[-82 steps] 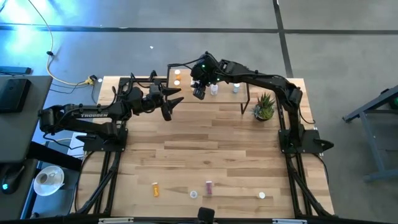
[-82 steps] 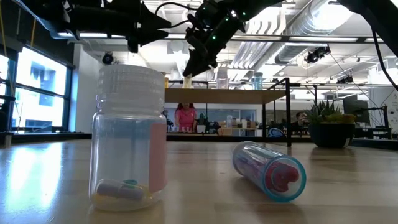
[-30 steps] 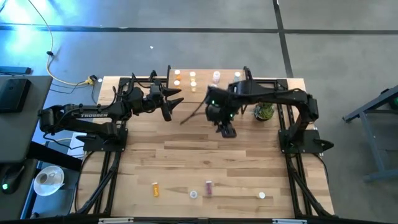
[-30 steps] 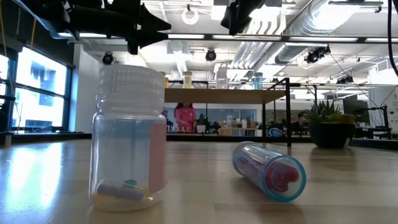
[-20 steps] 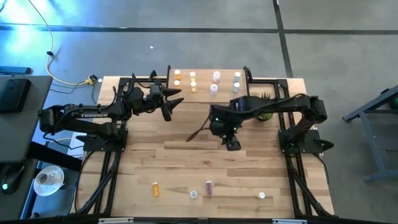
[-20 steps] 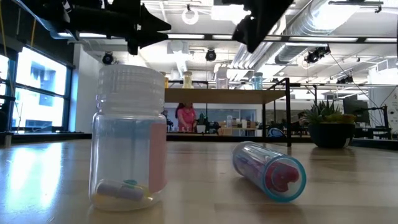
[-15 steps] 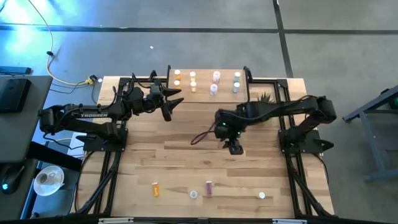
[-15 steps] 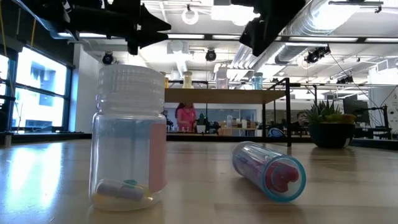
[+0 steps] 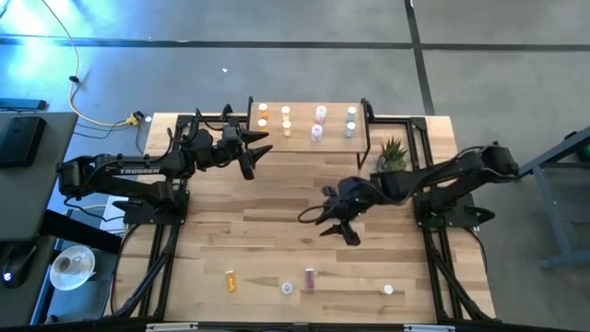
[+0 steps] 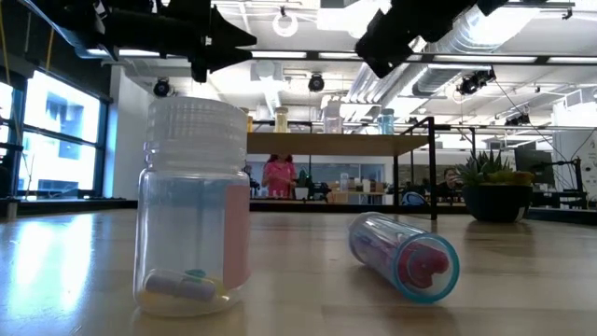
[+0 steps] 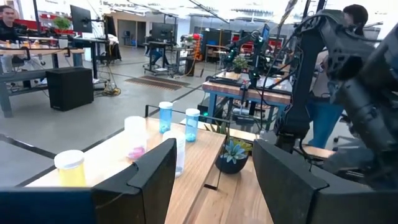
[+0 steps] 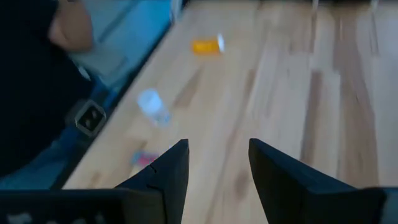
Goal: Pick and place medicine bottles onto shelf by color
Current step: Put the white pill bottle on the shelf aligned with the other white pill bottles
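1. Whereas a moment ago the right end effector [image 9: 338,224] hung at the shelf [image 9: 304,112] in the upper middle of the high frame, it now sits in the centre of the frame over bare counter [image 9: 277,249], fingers apart and nothing between them.
2. That reads as a drop-off done and a return trip begun: eight medicine bottles stand on the shelf, and four wait along the lower edge of the frame, namely an orange bottle [image 9: 230,279], a white-capped one [image 9: 288,288], a purple bottle [image 9: 310,277] and a pale bottle [image 9: 388,290].
3. My guess is that one of these four is the next pick, though which one I cannot tell.
4. Parked at the upper left of the high frame, beside the shelf's left end, the left end effector [image 9: 253,152] has not shifted; its fingers stand open and empty.
5. Only the right wrist view shows the targets ahead of the open fingers: an orange bottle lying on its side, a clear one and a pinkish one, all blurred.
6. Only the left wrist view shows the shelf's sorting from the side: amber nearest, then pale and pink, blue farthest, with the potted plant [image 11: 234,154] beyond.
7. Only the low view shows, close up, one clear bottle upright [image 10: 194,205] and one toppled [image 10: 404,255].
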You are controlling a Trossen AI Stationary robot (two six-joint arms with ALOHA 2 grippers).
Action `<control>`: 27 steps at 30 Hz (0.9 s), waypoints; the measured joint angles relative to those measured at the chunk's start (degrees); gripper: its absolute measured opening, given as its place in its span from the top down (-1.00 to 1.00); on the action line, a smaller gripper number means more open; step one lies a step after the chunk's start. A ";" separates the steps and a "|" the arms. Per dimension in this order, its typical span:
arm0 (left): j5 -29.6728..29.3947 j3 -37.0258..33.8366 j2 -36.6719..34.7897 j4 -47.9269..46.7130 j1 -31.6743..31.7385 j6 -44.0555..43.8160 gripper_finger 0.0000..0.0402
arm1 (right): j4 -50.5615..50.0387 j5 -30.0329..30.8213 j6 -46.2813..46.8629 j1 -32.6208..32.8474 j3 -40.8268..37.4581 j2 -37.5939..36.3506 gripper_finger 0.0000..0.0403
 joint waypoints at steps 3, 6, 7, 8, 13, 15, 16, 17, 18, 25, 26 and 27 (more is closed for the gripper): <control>0.00 0.00 -0.01 -0.08 0.00 0.00 0.00 | 9.08 0.01 1.36 1.15 -3.59 0.32 0.22; 0.00 0.00 -0.02 -0.08 0.00 0.00 0.00 | 14.33 0.01 2.36 1.71 -5.78 0.75 0.22; 0.00 0.00 0.00 -0.08 0.00 0.00 0.00 | 15.13 0.21 2.33 1.72 -6.21 0.76 0.22; 0.00 0.00 0.00 -0.10 0.00 -0.02 0.00 | 16.08 1.21 2.35 1.72 -6.34 0.97 0.22; 0.00 0.00 0.00 -0.12 0.00 -0.44 0.00 | 16.96 6.18 2.40 1.77 -6.36 1.18 0.18; 0.00 0.00 0.00 -0.13 0.00 -0.46 0.00 | 17.84 6.16 2.71 1.93 -6.36 1.18 0.13; 0.00 0.00 0.02 -0.13 0.00 -0.46 0.00 | 18.71 6.17 2.72 2.07 -6.36 1.18 0.10; 0.00 0.00 0.02 -0.16 -0.02 -0.46 0.00 | 19.60 6.16 2.39 2.26 -6.36 1.18 0.08; 0.00 0.00 0.03 -0.33 -0.02 -0.49 0.00 | 20.05 6.18 1.90 2.42 -6.36 1.18 0.05; 0.01 0.00 0.04 -2.88 -0.02 -3.88 0.00 | 25.83 5.72 0.90 4.48 -6.36 2.95 -0.02; 0.02 0.00 0.04 -3.45 -0.02 -4.70 0.00 | 27.88 5.44 0.87 4.90 -6.36 4.12 -0.02; 0.02 0.00 0.04 -4.16 -0.02 -5.39 0.00 | 30.08 5.14 0.85 5.40 -6.36 5.31 -0.02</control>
